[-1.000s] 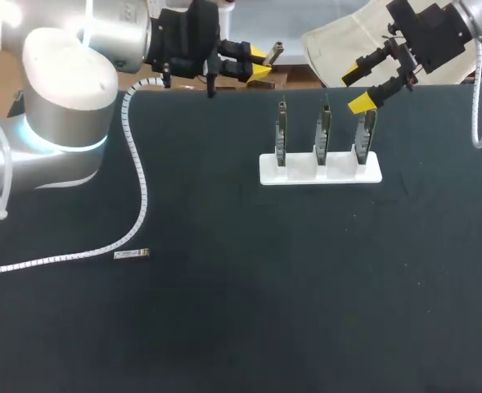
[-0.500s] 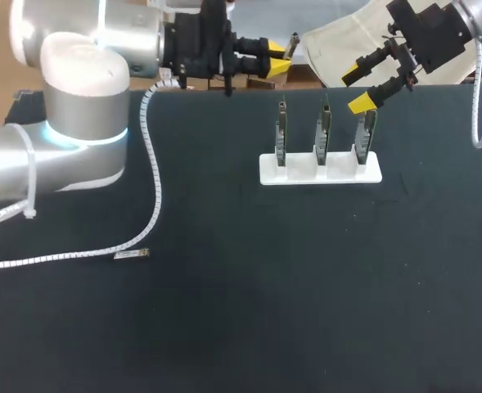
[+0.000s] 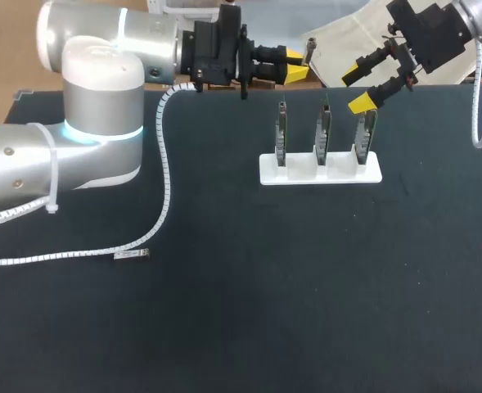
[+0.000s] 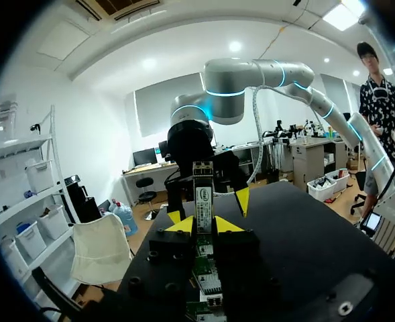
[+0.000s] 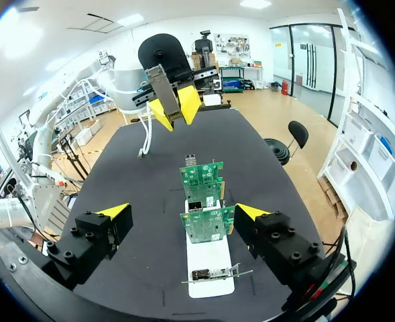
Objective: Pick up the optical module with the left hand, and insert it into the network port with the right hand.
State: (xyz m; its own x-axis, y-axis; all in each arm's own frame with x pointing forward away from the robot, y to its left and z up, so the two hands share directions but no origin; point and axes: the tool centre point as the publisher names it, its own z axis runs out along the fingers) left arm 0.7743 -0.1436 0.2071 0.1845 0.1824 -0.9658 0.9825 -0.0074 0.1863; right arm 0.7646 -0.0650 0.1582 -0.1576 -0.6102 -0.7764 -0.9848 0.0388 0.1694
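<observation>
Black and matt, the desk (image 3: 306, 311) carries the whole scene. The silver left arm (image 3: 101, 123) comes in from the left along the far edge, and a white spiral-wrapped cable (image 3: 163, 180) trails from it onto the desk. The right arm (image 3: 437, 33) enters at the far right corner.

A white holder (image 3: 320, 169) stands near the far edge with three green circuit boards (image 3: 324, 135) upright in it, side by side. The right hand (image 3: 357, 88) hangs just above the rightmost board, its yellow-tipped fingers wide apart with nothing between them.

The left hand (image 4: 204, 225) is off the desk, near the leftmost board, and is clamped on the optical module (image 4: 202, 194). This slim metal piece juts out past the fingertips (its white label bears dark print). A small silvery piece (image 3: 132, 255) lies on the desk beside the cable, well apart from the holder.
</observation>
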